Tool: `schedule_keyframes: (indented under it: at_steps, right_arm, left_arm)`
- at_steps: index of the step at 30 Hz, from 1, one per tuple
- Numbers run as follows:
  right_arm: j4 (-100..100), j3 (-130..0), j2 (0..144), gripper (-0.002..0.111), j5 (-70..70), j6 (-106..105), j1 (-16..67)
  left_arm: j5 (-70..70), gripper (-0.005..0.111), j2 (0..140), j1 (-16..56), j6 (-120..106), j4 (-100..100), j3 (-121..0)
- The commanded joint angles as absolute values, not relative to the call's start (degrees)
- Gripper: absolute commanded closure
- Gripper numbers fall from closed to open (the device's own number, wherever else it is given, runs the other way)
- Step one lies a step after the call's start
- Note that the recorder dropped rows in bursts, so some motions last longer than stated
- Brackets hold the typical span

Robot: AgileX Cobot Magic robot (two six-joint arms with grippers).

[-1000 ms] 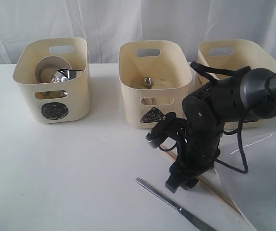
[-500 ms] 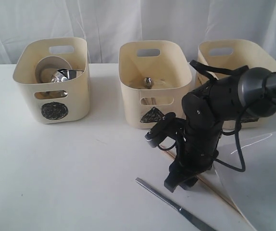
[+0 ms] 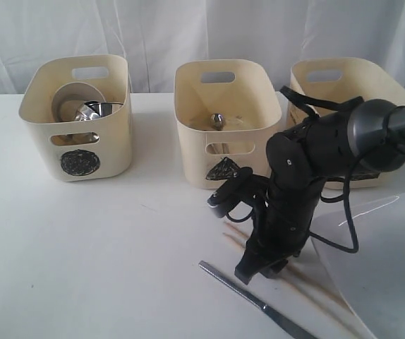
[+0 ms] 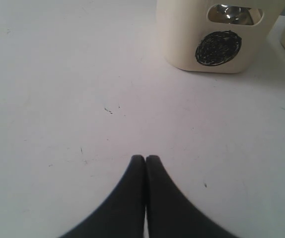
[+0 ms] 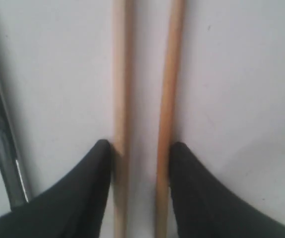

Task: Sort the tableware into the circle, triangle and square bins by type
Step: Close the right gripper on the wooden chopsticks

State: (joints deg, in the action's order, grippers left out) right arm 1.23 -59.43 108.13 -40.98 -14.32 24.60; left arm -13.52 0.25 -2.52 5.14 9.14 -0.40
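Two wooden chopsticks (image 5: 120, 74) lie side by side on the white table, a gap between them. My right gripper (image 5: 140, 146) is open and straddles both, each finger touching the outer side of one stick. In the exterior view the right gripper (image 3: 259, 268) points down at the blurred chopsticks (image 3: 234, 236). A steel knife (image 3: 255, 300) lies just in front and shows again as the knife (image 5: 1, 134) in the right wrist view. The large white plate (image 3: 379, 268) lies at the right. My left gripper (image 4: 145, 157) is shut and empty, facing the circle bin (image 4: 182, 44).
The circle bin (image 3: 40, 116) at the left holds a white bowl (image 3: 72, 99) and a steel mug (image 3: 97, 109). The triangle bin (image 3: 188, 141) in the middle holds a spoon (image 3: 218, 120). The square bin (image 3: 343, 78) stands behind the right arm.
The right gripper has shifted a little to the left and lower. The chopsticks have slid left with it and now look blurred. The bins and the knife have not moved.
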Motion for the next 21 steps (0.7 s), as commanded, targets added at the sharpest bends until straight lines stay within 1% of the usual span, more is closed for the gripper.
schedule_keyframes:
  at_steps: [1, 4, 6, 11, 15, 21]
  right_arm:
    - [0.8, -58.5, 110.4, 0.089, -39.5, -13.8, 24.5]
    - [0.8, -58.5, 110.4, 0.103, -39.5, -12.3, 24.5]
    - [0.8, -58.5, 110.4, 0.108, -39.3, -11.9, 24.5]
    - [0.8, -58.7, 109.7, 0.108, -39.7, -11.3, 24.5]
    - [0.0, -58.7, 106.2, 0.108, -39.8, -11.3, 24.5]
    - [0.0, -58.7, 100.8, 0.108, -35.8, -11.3, 24.5]
  left_arm:
    - [-13.3, 0.107, 0.0, -2.1, 5.2, 9.5, 0.0]
    - [-13.3, 0.107, 0.0, -2.1, 5.2, 9.5, 0.0]
    - [-13.3, 0.107, 0.0, -2.1, 5.2, 9.5, 0.0]
    - [-13.3, 0.107, 0.0, -2.1, 5.2, 9.5, 0.0]
    - [-13.3, 0.107, 0.0, -2.1, 5.2, 9.5, 0.0]
    - [-13.3, 0.107, 0.0, -2.1, 5.2, 9.5, 0.0]
